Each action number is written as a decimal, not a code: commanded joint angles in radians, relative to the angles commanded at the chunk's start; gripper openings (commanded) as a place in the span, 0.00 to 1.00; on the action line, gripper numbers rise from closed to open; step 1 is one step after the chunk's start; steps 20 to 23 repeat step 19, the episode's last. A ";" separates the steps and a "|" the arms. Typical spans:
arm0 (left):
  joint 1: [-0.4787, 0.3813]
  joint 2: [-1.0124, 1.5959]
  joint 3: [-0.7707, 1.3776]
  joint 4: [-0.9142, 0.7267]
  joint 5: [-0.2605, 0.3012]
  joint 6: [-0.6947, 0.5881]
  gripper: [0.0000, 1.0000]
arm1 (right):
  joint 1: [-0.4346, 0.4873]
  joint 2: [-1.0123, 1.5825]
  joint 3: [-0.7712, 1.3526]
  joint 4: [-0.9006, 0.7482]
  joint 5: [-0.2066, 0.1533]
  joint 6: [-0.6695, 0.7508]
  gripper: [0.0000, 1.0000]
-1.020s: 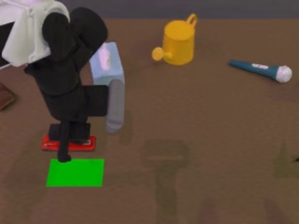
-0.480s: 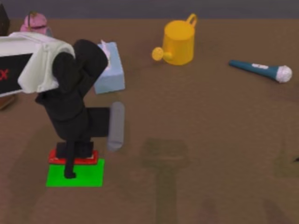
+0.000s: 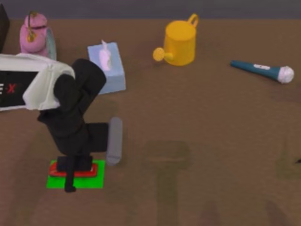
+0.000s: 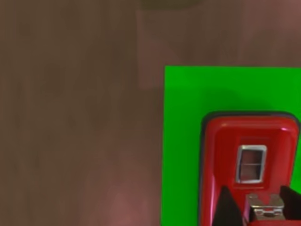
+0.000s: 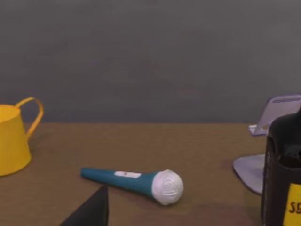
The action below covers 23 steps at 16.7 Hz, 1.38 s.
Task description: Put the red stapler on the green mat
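Observation:
The red stapler (image 3: 89,172) is over the green mat (image 3: 96,181) at the table's front left, lengthwise along it and mostly hidden under my left arm. My left gripper (image 3: 73,170) points straight down and is shut on the stapler. In the left wrist view the stapler (image 4: 249,146) fills the lower right, with green mat (image 4: 183,141) showing beside and beyond it. My left gripper (image 4: 261,209) has dark fingertips (image 4: 230,207) clamped on either side of the stapler's metal part. I cannot tell whether the stapler touches the mat. My right arm (image 3: 299,162) is parked at the right edge.
A light-blue tissue box (image 3: 107,68) and a pink object (image 3: 34,30) stand behind the left arm. A yellow watering can (image 3: 181,43) is at back centre, a teal microphone (image 3: 262,70) at back right. A black bottle (image 5: 283,174) stands near the right arm.
My left gripper moved toward the table's front with the stapler. The stapler was behind the mat a second ago and now lies over it. The right arm stayed still.

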 joint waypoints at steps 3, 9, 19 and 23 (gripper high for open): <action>0.000 0.000 0.000 0.000 0.000 0.000 0.23 | 0.000 0.000 0.000 0.000 0.000 0.000 1.00; 0.000 0.000 0.000 0.000 0.000 0.000 0.68 | 0.000 0.000 0.000 0.000 0.000 0.000 1.00; 0.000 0.000 0.000 0.000 0.000 0.000 1.00 | 0.000 0.000 0.000 0.000 0.000 0.000 1.00; 0.000 0.000 0.000 0.000 0.000 0.000 1.00 | 0.000 0.000 0.000 0.000 0.000 0.000 1.00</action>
